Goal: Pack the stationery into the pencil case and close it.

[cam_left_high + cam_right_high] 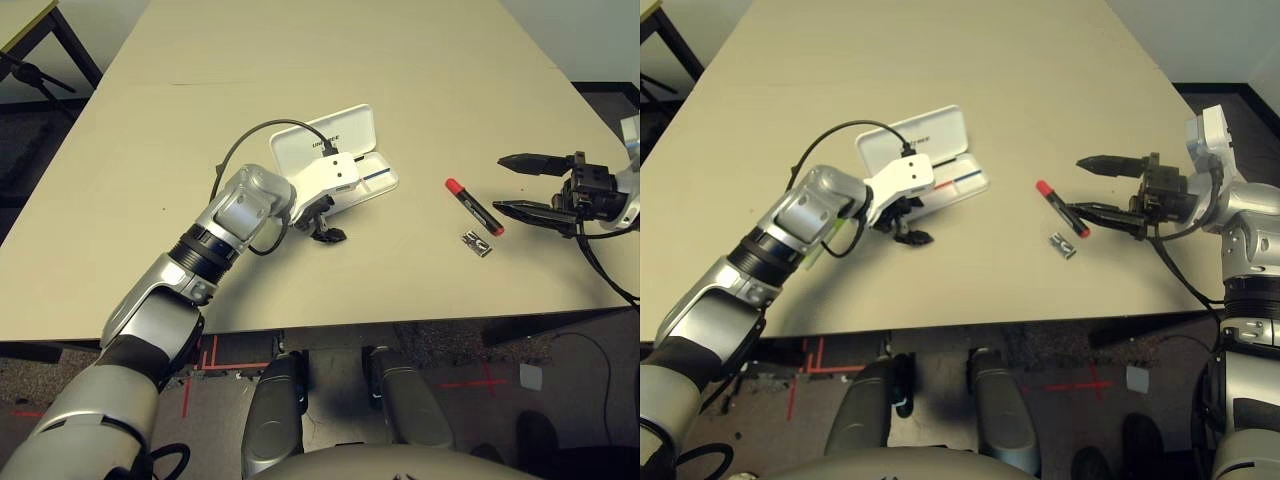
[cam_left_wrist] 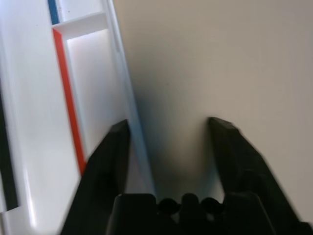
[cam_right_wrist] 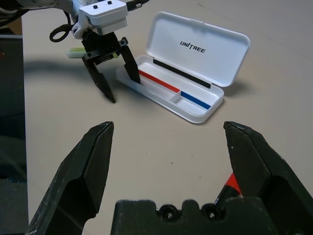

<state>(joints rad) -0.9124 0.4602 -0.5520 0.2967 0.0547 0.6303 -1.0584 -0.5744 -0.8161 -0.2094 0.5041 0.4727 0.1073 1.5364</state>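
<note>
Nearest the table's front edge, right of centre, lies the small black-and-silver clip-like piece [image 1: 477, 243]. Just beyond it rests the red-capped marker with a black body [image 1: 474, 206], its long axis running from far-left, where the cap is, to near-right. The right gripper [image 1: 520, 185] hovers just right of both, pointing left and nearly level, its two black fingers spread wide with nothing between them. This arm is plainly the nearer one to the marker and the clip.

Left of centre, the left gripper [image 1: 902, 228] points down and to the right at the near-left end of the flat white hard-plastic pencil case [image 3: 198, 110]. Its fingers stand apart and empty: one tip dips inside the case's near rim by the red stripe, the other meets the beige tabletop [image 1: 400, 90] outside it. The case lies open, its lettered lid tilted up on the far side, its long axis running near-left to far-right. A light-green and white stick-shaped pen [image 3: 78, 52] lies behind the left gripper, to the case's left.
</note>
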